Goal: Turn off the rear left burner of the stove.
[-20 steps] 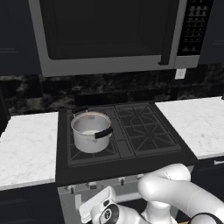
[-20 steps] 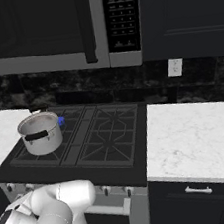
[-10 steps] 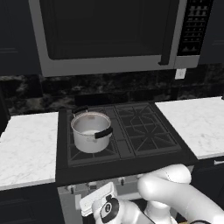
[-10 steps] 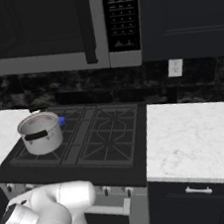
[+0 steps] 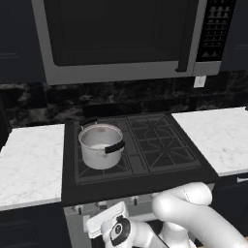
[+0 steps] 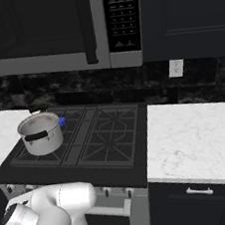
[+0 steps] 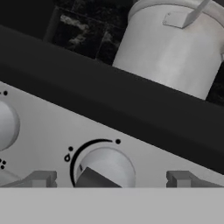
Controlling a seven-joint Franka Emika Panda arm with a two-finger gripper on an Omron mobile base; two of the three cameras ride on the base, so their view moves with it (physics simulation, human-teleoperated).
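Hand view puts the tool (image 7: 107,178), fingers wide apart, either side of a small round knob (image 7: 107,168) on the stove (image 5: 135,181) front below the steel pot (image 7: 173,43); rigid and smooth, it probably wants a pinch across its raised bar; rear left burner (image 6: 68,121) sits behind the pot.

A home kitchen: gas stove (image 5: 140,145), microwave (image 5: 126,38) above, marble counters (image 6: 193,139), dark cabinets (image 6: 187,14).
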